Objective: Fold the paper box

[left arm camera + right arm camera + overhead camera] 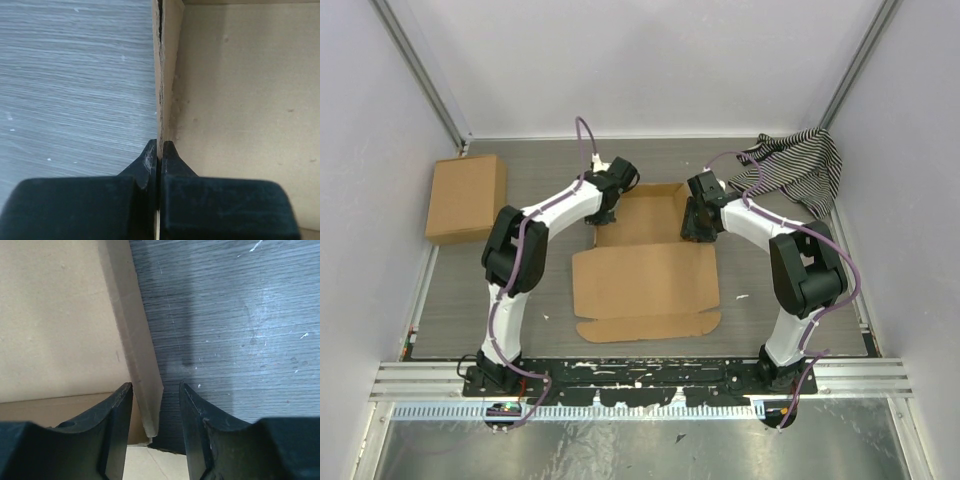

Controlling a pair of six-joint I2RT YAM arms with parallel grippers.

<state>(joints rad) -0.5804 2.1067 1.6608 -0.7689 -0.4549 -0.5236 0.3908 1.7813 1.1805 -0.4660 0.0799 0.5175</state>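
Observation:
The paper box (645, 275) is brown die-cut cardboard in the table's middle, its far half raised into a shallow tray and its near panel lying flat. My left gripper (604, 213) is at the tray's left wall; in the left wrist view it (159, 146) is shut on that upright wall (164, 75). My right gripper (694, 224) is at the tray's right wall; in the right wrist view it (156, 390) is open, its fingers straddling the raised side wall (135, 340) without pinching it.
A ready-formed brown cardboard box (466, 197) stands at the far left by the wall. A black-and-white striped cloth (792, 165) lies at the far right corner. Side walls close in on both sides.

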